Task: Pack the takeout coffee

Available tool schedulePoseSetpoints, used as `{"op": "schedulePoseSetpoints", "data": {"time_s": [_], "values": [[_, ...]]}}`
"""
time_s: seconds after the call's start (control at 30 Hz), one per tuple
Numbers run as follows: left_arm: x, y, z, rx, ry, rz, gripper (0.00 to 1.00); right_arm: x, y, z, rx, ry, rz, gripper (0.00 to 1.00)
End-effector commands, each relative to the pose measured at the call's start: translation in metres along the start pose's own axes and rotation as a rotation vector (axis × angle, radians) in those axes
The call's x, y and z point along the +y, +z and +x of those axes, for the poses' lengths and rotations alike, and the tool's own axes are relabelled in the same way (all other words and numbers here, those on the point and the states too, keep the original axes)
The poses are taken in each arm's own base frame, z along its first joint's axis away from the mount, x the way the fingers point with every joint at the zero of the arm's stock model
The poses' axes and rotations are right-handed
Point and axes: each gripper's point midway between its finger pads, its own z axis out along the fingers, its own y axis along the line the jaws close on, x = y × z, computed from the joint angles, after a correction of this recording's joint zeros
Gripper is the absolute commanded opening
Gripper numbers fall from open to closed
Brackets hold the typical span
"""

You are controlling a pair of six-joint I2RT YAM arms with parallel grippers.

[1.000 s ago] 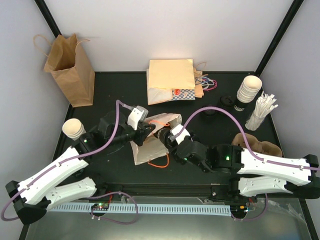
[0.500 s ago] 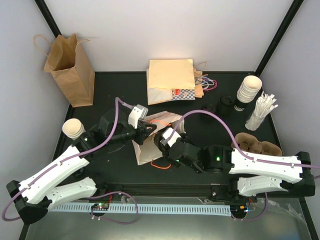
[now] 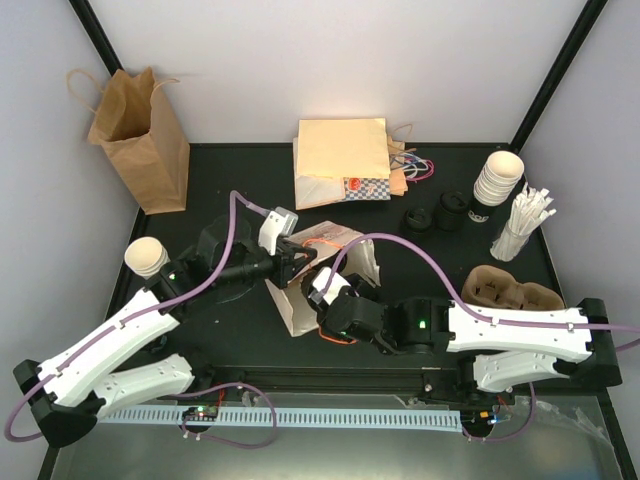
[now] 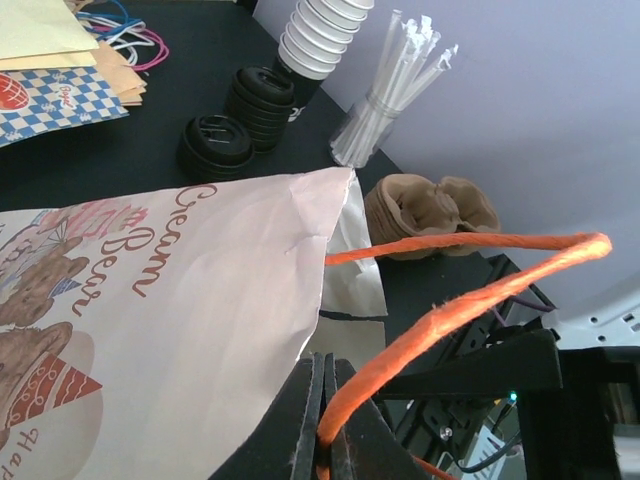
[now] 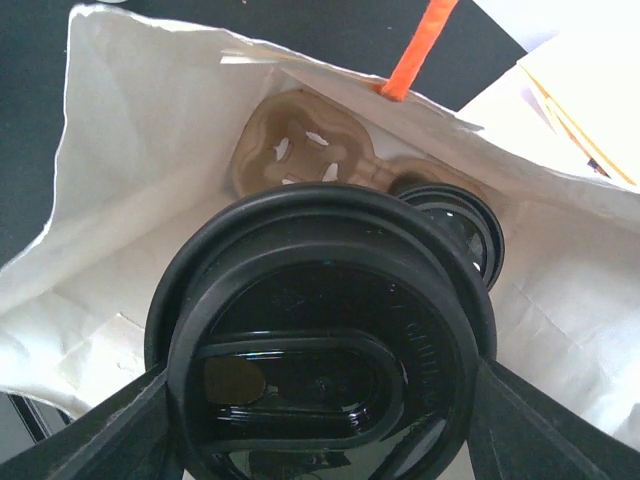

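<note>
Two black lid stacks (image 3: 449,212), one straw bundle (image 3: 522,222), one upright brown bag (image 3: 140,140).

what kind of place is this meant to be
Probably a mock coffee-shop takeout counter in a robot lab: stacked cream paper cups, round black plastic lids, white wrapped straws and a brown paper bag.

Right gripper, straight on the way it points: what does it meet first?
Probably the cardboard cup carrier inside the white bag, at its empty slot beside the cup already seated there. Depth is hard to judge.
</note>
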Motion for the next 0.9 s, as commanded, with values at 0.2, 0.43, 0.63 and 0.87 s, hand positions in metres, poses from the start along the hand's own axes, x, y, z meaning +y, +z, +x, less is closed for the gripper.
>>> {"op": "schedulePoseSetpoints", "data": {"time_s": [0.2,0.43,0.63,0.87], "values": [[-0.018,-0.016,-0.013,-0.064,0.006,0.078,0.02,0.011,0.009,-0.006,-0.035,-0.01,-0.012,0.47],[-0.016,-0.022,-0.016,-0.085,-0.029,0.074,0.01,0.017,0.018,-0.008,-0.108,0.011,-0.022,0.45],[-0.011,-0.025,-0.013,-0.098,-0.014,0.066,0.02,0.025,0.033,-0.003,-0.111,0.053,-0.015,0.42],[-0.013,-0.029,0.001,-0.065,0.027,0.095,0.01,0.029,0.053,-0.003,-0.085,0.106,-0.015,0.39]]}}
